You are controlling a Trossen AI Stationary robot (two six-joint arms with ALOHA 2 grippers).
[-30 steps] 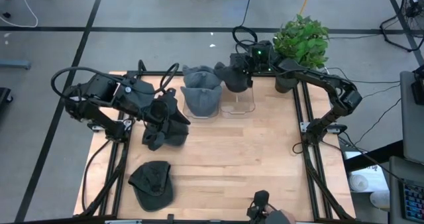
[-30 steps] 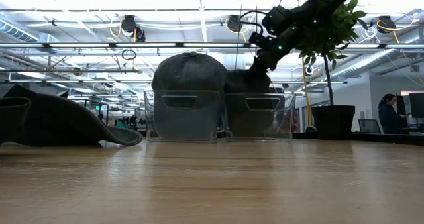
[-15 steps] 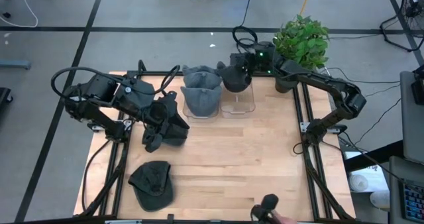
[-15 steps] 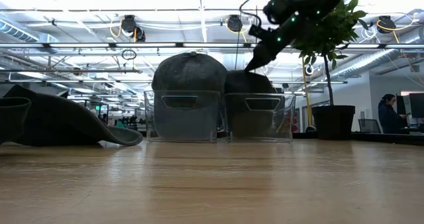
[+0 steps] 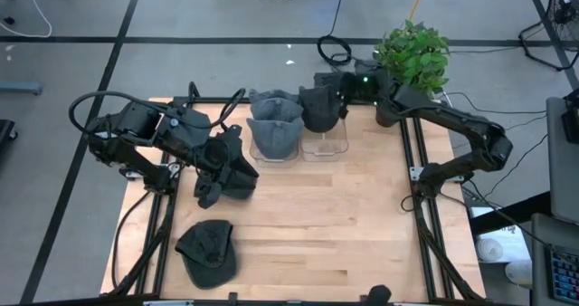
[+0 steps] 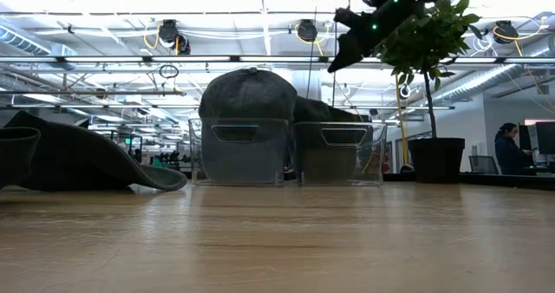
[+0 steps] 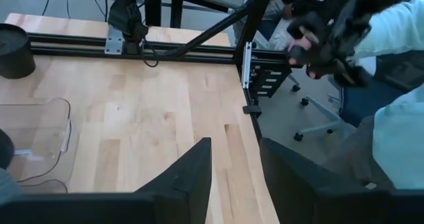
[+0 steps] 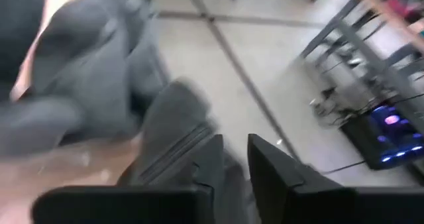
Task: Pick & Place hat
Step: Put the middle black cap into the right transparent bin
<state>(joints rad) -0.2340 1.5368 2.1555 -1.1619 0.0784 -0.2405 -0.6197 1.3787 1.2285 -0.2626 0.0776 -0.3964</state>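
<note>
The right hand [image 5: 344, 90] hovers at the back edge of the surface [image 5: 344, 215], at about one o'clock from its middle, with its fingers [image 8: 265, 168] a narrow gap apart and nothing between them. Just below it, a dark grey hat [image 5: 317, 107] sits in the right clear bin [image 5: 324, 141], rising above the bin's rim; in the low view the hand hangs in the air above and apart from this hat [image 6: 325, 111]. Touching that bin at its nine o'clock side is the left clear bin [image 5: 275, 143], filled by a grey hat [image 5: 275, 116] with a rounded crown. A potted plant [image 5: 412, 57] stands at the surface's two o'clock corner. The left hand [image 5: 222, 157] rests at nine o'clock over a crumpled dark hat [image 5: 226, 181], its fingers [image 7: 185, 177] spread moderately with bare wood showing between them. Another flat hat [image 5: 208, 252] lies at seven o'clock, well apart from the bins.
</note>
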